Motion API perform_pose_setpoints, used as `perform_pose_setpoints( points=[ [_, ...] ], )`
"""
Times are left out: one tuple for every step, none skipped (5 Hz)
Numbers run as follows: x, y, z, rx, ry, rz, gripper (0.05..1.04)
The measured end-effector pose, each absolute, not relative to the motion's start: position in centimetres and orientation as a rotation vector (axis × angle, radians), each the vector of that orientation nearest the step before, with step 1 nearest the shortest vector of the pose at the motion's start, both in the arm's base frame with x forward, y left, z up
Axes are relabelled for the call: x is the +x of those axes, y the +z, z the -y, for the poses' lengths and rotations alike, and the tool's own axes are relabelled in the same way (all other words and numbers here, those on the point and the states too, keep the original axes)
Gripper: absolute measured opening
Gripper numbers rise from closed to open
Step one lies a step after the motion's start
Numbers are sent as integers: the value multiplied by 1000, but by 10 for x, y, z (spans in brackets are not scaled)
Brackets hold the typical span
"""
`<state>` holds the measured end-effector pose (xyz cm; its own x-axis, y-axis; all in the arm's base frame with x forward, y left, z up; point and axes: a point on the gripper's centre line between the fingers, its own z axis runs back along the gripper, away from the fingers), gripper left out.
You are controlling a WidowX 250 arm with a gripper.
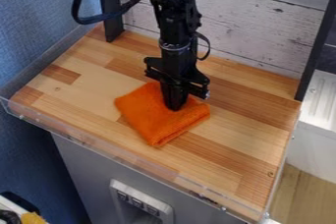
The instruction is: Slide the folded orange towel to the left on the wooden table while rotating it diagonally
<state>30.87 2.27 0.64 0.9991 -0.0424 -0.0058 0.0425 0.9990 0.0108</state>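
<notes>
Orange cloth (151,120): folded into a thick, roughly four-sided pad, lying flat near the middle of the wooden surface (242,144), clear of all its edges. One corner of the pad points toward the near edge of the surface; another points toward the left edge, as seen in the camera view. Layered fold visible along the pad's lower right side. End effector (175,106): black, hanging almost upright from the arm (174,26), which enters at the top of the view. Its tips are down at the cloth, over the part of the pad toward the far edge of the surface; the greater part of the cloth extends from the tips toward the near edge, with a smaller part showing to their right. Fingers drawn together, with no gap seen between them. Whether a bit of cloth is pinched at the tips cannot be told from this angle. Surroundings: white plank wall (263,31) behind the far edge; a dark upright post (110,7) at the far left corner and another (317,46) at the far right corner. Clear rim (118,152) along the near edge. Blue wall (36,16) beyond the left edge.
</notes>
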Motion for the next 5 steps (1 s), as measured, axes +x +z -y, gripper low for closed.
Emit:
perform_pose_setpoints(
  points=[
    [307,6,-25,8,-9,2,59],
    [303,7,-30,2,20,8,59],
    [303,8,-34,-6,33,-1,74],
    [299,12,-39,-17,47,-47,217],
    [297,30,-46,-23,39,-48,488]
  ],
)
